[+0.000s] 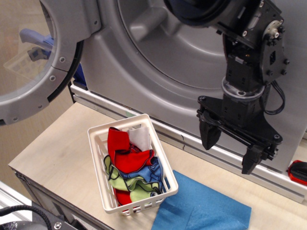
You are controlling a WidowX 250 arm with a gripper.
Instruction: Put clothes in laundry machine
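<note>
While soft clothes (pixel 133 165) fill the slatted basket (pixel 98 143), the tool (pixel 231 152) gapes.

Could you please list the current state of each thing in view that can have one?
gripper: open, empty, above the table.
laundry machine: door swung open to the left.
clothes: piled in the basket, none in the drum.
basket: upright on the table, full.
blue cloth: lying flat beside the basket.
</note>
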